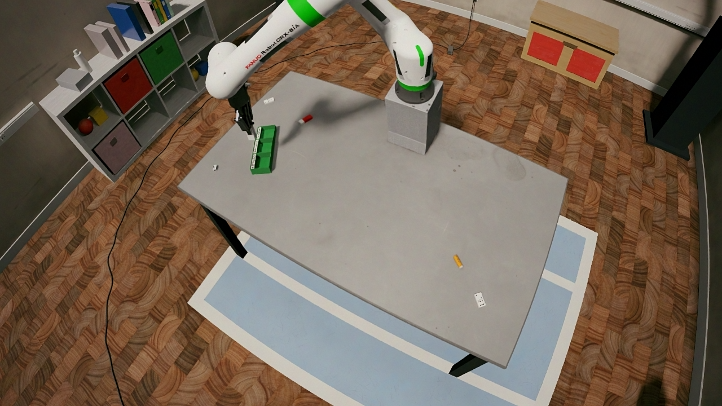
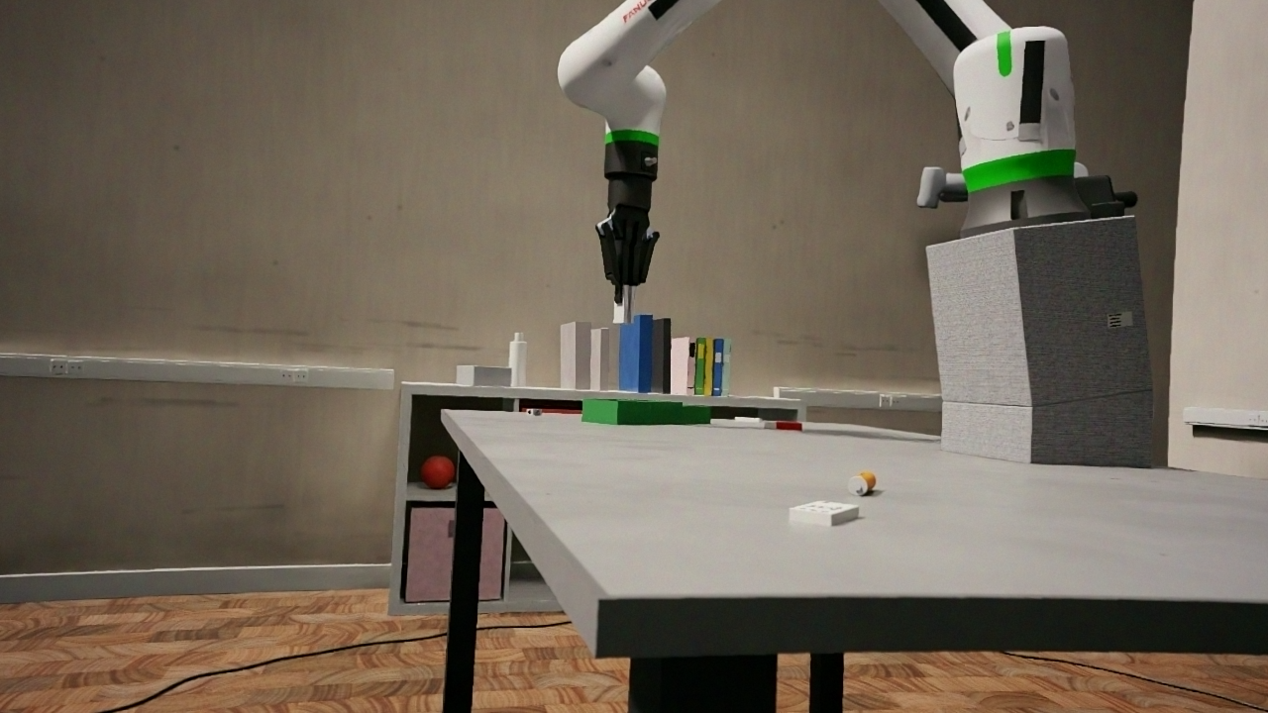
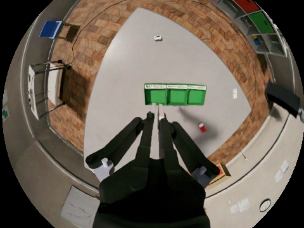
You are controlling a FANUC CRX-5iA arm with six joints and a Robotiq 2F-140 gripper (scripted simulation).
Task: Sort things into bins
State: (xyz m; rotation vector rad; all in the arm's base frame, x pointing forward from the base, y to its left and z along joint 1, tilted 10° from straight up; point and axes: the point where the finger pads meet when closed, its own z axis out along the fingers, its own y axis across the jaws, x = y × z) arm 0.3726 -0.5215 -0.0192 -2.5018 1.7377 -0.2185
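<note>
- Red and black lettering "FANUC Robot CRX-5iA" along white robot arm link (image 1: pixel 252 48).
- White label strips on green three-compartment bin (image 1: pixel 264 149): text "BATTERIES", "NUTS+BOLTS", "STATIONERY".
</note>
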